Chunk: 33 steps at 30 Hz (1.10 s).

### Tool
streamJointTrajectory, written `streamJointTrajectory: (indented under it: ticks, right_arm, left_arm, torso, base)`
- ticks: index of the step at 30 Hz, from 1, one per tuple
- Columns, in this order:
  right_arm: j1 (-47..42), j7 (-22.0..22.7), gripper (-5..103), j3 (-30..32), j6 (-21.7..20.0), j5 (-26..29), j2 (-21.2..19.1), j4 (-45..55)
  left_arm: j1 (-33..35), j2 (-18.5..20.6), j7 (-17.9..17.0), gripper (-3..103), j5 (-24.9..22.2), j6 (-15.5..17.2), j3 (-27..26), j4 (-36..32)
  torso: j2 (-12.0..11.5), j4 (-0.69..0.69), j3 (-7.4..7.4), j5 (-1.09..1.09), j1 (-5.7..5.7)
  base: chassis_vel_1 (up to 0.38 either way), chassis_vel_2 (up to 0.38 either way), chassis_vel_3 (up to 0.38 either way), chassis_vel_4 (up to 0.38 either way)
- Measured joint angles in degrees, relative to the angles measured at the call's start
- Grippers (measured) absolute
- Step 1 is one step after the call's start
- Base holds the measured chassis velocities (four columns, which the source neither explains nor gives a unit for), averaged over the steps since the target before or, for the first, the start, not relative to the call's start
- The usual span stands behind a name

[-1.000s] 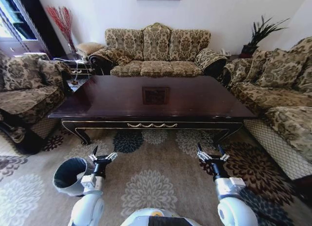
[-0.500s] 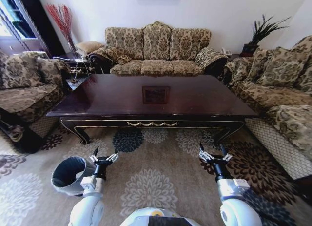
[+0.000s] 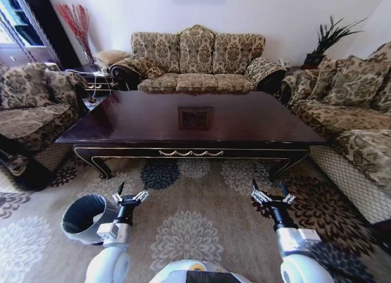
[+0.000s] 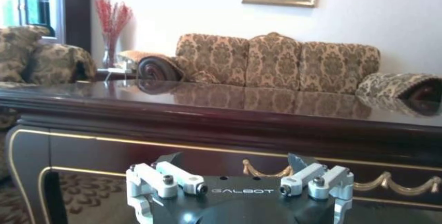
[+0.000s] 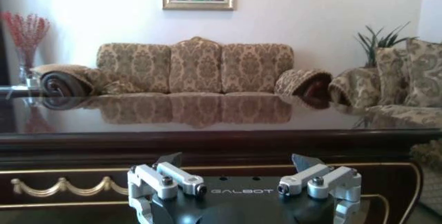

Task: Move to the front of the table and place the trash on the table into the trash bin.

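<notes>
The dark reddish-brown table (image 3: 244, 121) stands straight ahead across the patterned carpet, its glossy top bare; its gold-trimmed apron faces the wrist views (image 4: 83, 110) (image 5: 276, 141). The trash is out of view. On the floor at my lower left, the grey trash bin (image 3: 82, 217) with its black liner leans beside my left arm. My left gripper (image 3: 130, 194) (image 4: 233, 159) is held low in front of the table, open and holding nothing. Level with it, my right gripper (image 3: 269, 193) (image 5: 237, 159) is likewise open with nothing between its fingers.
A floral sofa (image 3: 195, 63) stands behind the table, an armchair (image 3: 30, 112) at the left, another sofa (image 3: 354, 118) at the right. A side table with a red-branch vase (image 3: 78, 26) sits at the back left. Open carpet (image 3: 189, 191) lies between me and the table.
The whole picture has shifted as the camera moved: the table looks slightly nearer and wider, the bin sits further left. Both arms have shifted slightly.
</notes>
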Motion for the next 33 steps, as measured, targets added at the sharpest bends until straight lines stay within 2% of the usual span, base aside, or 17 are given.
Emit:
streamJointTrajectory:
  ticks: [9,33]
  right_arm:
    - [-1.1,-0.5,100,0.1,1.2,-2.0,0.7,0.3]
    - [-0.9,-0.4,100,0.1,1.0,-2.2,0.7,0.1]
  left_arm:
    - [-0.9,0.9,0.1,100,-0.2,1.7,0.9,0.0]
    - [-0.9,1.0,0.2,100,0.0,1.8,0.9,0.2]
  torso:
    - [0.1,0.0,0.07,0.01,0.04]
    - [0.4,0.0,0.24,0.01,0.12]
  base:
    - [0.0,0.0,0.0,0.0]
    - [0.0,0.0,0.0,0.0]
